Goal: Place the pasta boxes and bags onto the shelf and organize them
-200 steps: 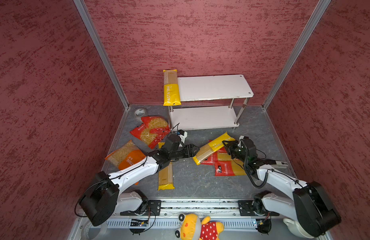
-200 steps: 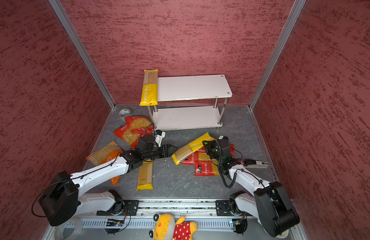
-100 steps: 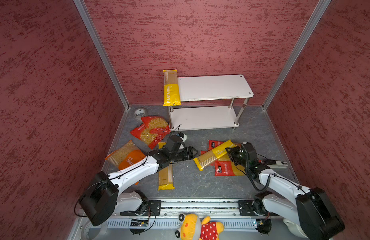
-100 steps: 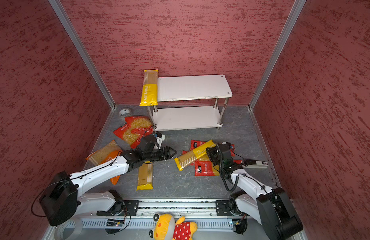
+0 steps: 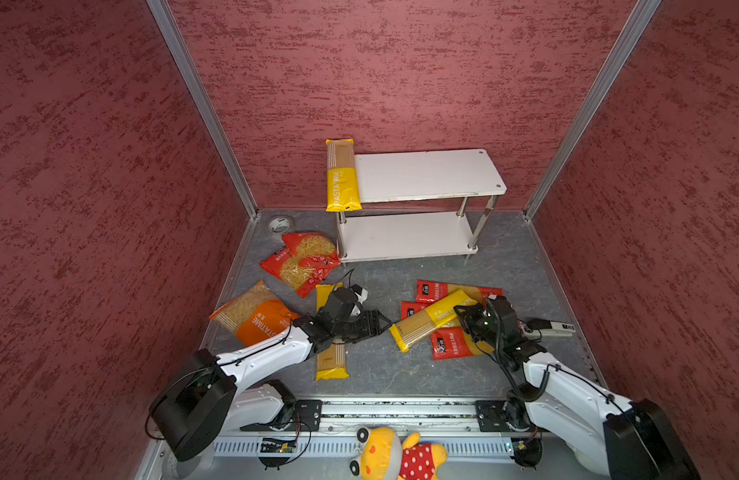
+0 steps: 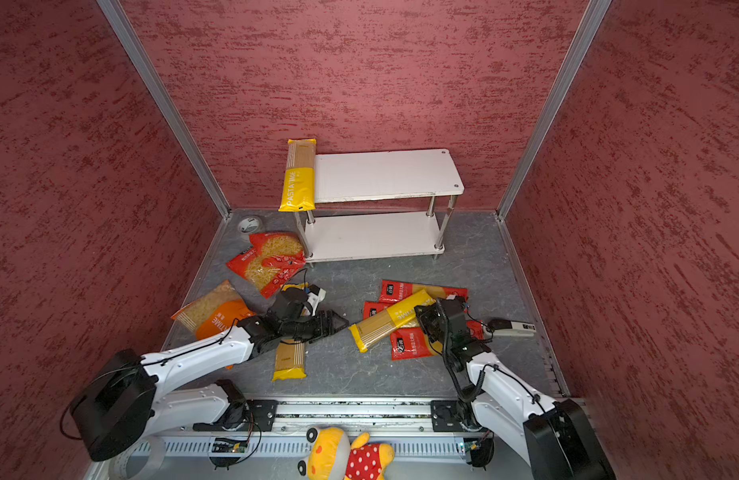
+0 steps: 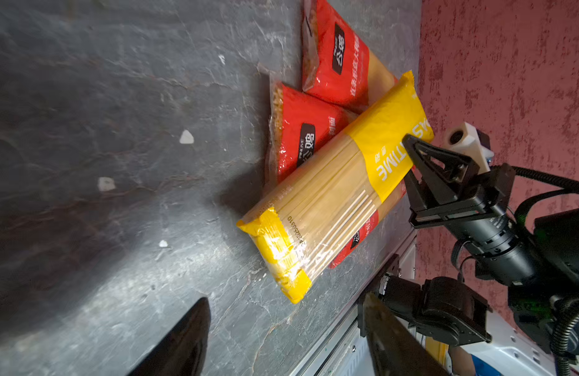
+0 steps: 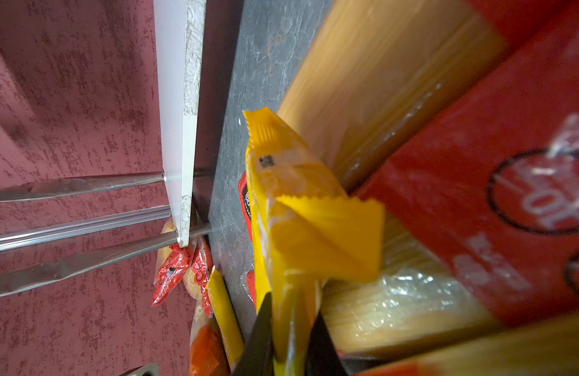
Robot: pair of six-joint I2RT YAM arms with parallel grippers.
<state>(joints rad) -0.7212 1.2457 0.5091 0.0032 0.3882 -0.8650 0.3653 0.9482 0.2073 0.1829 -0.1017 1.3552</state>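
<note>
The right end effector [image 5: 462, 312] pinches the yellow PASTATIME spaghetti pack's [image 5: 428, 321] end; the left end effector [image 5: 385, 325] stands wide open, empty, near the other end.

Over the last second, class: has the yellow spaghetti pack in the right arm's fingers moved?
Yes. The yellow spaghetti pack has shifted away from the shelf, toward the front of the view.

Bright even light, soft shadows, r. wrist foreground blurry
</note>
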